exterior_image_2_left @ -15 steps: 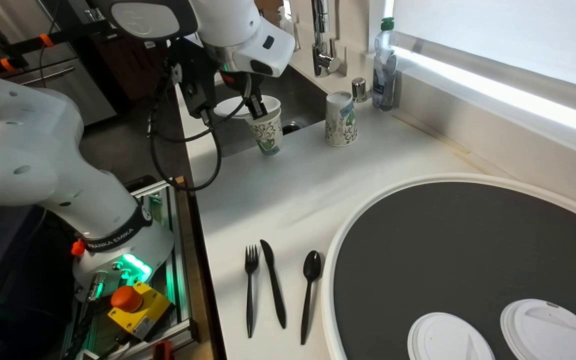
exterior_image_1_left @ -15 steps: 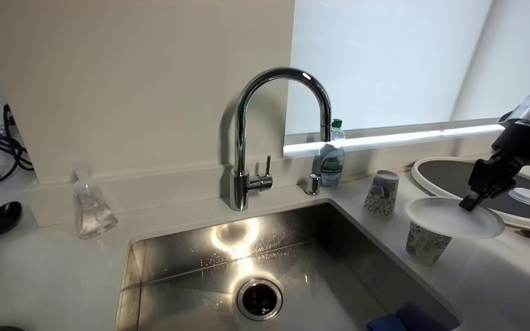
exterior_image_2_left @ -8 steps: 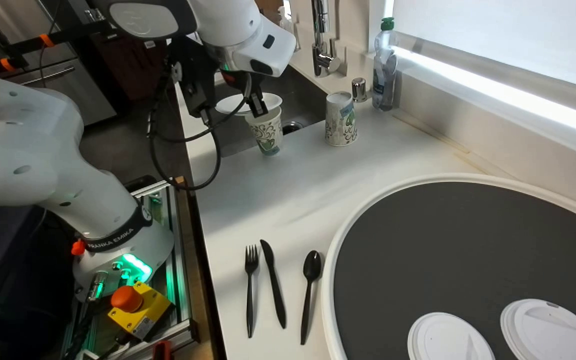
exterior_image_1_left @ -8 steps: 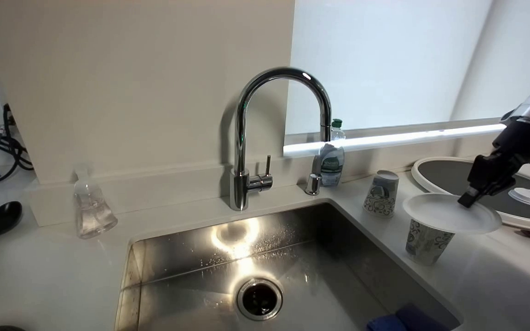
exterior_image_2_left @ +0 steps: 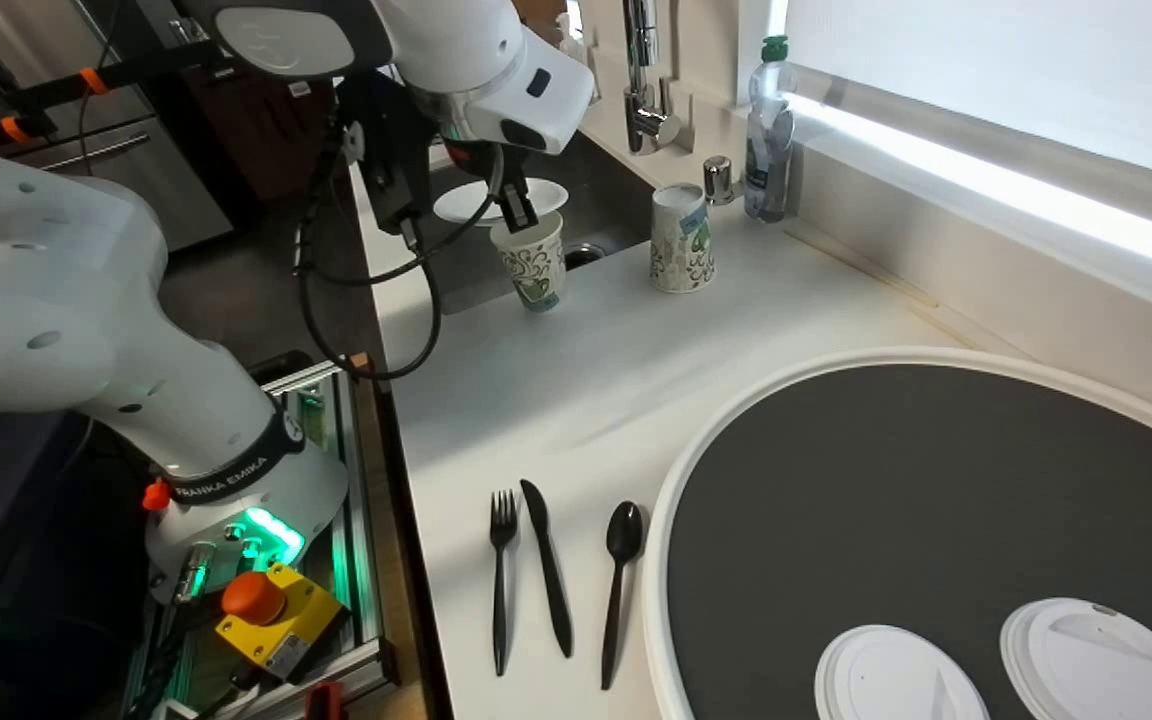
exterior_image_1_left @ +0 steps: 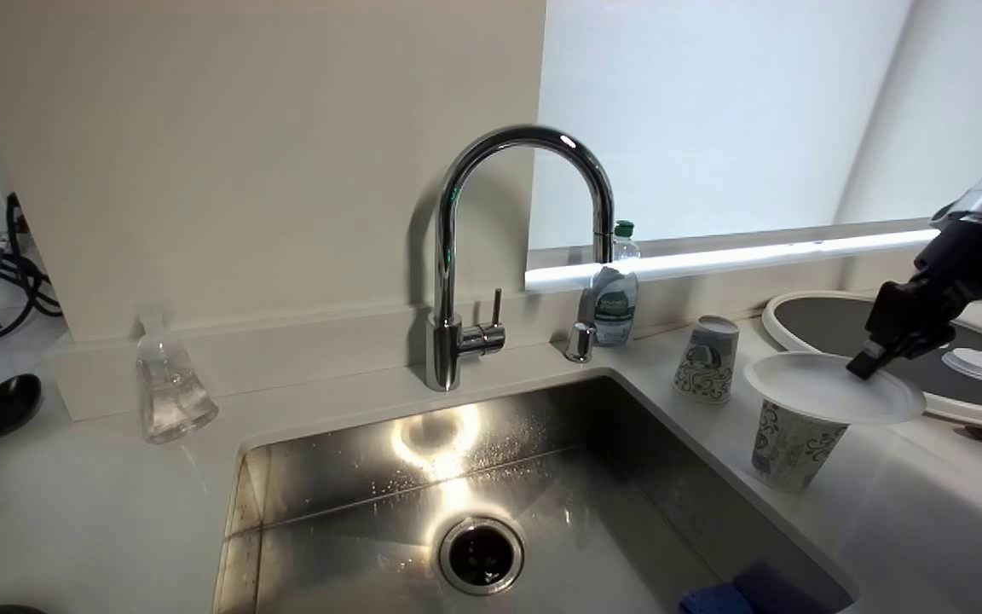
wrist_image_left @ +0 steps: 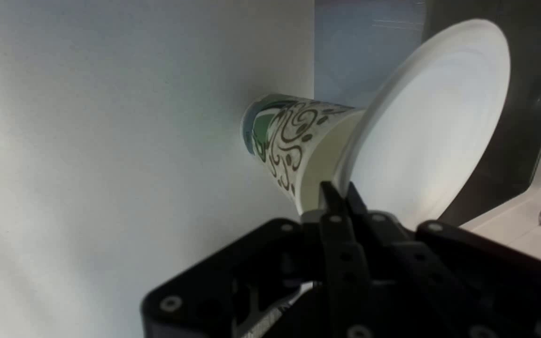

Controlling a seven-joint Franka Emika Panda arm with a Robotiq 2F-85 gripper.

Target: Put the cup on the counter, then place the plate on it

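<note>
Plate: one, small, round, white, shallow. Location: over the mouth of the cup, off-centre toward the sink, roughly level. Contact with the rim below: cannot tell, hidden beneath the plate in an exterior view.

Handling, as judged: light, thin, smooth, probably paper or foam. Unlikely to shatter; liable to flex or droop when gripped at one side. Best hold: the edge, as at present, with a mild squeeze. Release advisable only after centring and full seating, against the risk of tipping.

Cup: one, patterned, tapered, handleless, upright on the surface, just beside the sink. Not to be confused with the inverted cup standing apart. Seemingly paper; likely light, easily dented or nudged over. Better met from straight above than pushed sideways.

Tool: narrow, pinching the plate by its edge. Aimed obliquely downward, tip above the cup's mouth.

Arm: based alongside the surface, reaching toward the sink, wrist bent over the cup; middle portion out of frame in an exterior view.
</note>
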